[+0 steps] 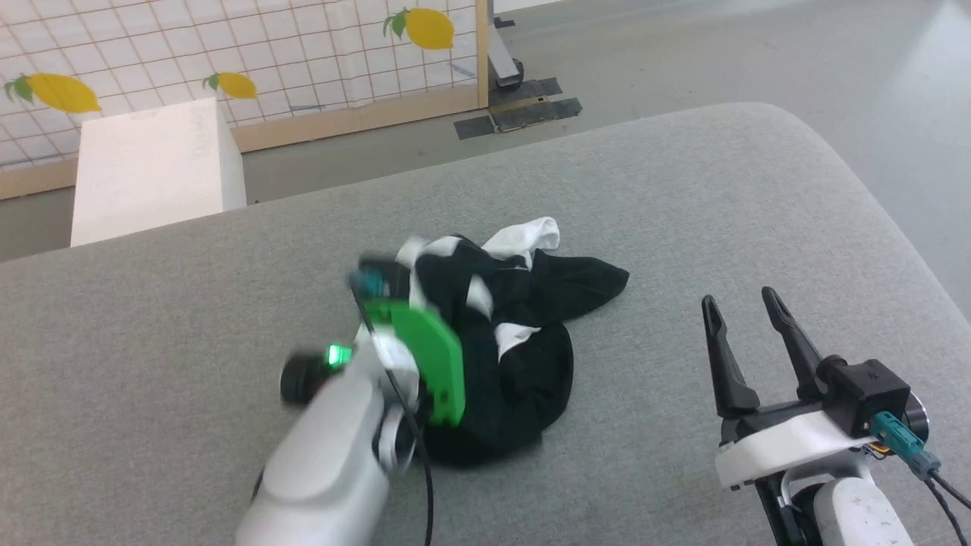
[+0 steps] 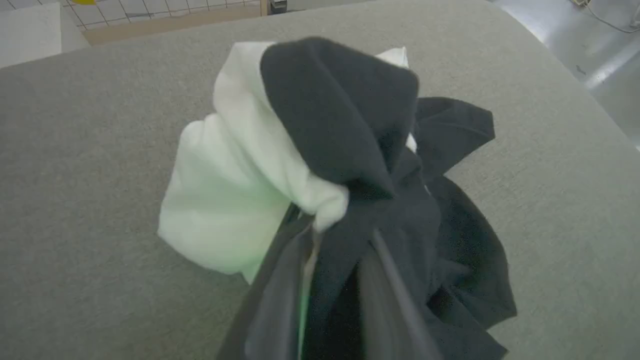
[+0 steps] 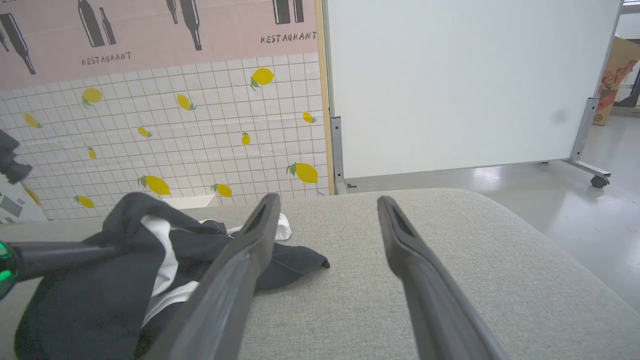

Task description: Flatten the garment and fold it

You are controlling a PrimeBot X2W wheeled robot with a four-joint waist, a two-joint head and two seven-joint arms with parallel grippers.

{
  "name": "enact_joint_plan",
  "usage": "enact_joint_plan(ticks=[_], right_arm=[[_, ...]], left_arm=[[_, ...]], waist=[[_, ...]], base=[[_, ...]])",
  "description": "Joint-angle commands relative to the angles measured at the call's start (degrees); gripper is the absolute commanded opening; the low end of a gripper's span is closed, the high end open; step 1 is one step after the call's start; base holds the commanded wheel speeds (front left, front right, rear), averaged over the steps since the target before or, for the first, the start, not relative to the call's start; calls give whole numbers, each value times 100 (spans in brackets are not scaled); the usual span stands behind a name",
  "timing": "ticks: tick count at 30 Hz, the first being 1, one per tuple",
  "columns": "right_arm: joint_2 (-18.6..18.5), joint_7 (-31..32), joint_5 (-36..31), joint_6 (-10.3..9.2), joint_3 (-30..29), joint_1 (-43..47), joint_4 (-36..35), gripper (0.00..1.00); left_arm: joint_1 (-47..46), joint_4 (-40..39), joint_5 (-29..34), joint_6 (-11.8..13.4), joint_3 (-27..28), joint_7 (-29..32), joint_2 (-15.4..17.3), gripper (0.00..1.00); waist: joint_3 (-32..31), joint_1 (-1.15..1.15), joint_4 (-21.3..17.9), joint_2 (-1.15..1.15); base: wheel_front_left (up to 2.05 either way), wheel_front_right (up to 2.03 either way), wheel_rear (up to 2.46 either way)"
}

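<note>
Left gripper (image 2: 340, 225) near left, pinching bunched black cloth | garment (image 1: 523, 356) crumpled heap, black over white, centre of grey padded surface (image 1: 683, 189) | right gripper (image 1: 737, 297) near right, fingers spread wide, apart from garment

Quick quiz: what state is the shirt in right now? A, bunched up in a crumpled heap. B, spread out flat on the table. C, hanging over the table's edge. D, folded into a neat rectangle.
A: the garment sits in a crumpled black-and-white heap in the middle of the grey table, and the left gripper pinches a bunch of it.
</note>
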Motion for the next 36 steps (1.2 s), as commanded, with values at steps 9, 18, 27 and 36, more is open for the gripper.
enact_joint_plan(ticks=[9, 18, 27, 36], right_arm=[[9, 44, 65, -9, 65, 27, -13, 100], [9, 51, 63, -9, 61, 53, -30, 100], [9, 805, 1, -9, 217, 46, 186, 100], [9, 2581, 24, -9, 112, -320, 890, 100]], left_arm=[[404, 274, -33, 198, -57, 202, 75, 100], [841, -981, 292, 483, 524, -2736, 285, 100], [2357, -2771, 903, 734, 1405, -3164, 395, 100], [2936, -3275, 1495, 414, 1912, -3166, 89, 100]], waist=[[92, 1, 238, 0], [51, 1, 620, 0], [116, 1, 1104, 0], [341, 1, 1692, 0]], base=[[0, 0, 0], [0, 0, 0], [0, 0, 0], [0, 0, 0]])
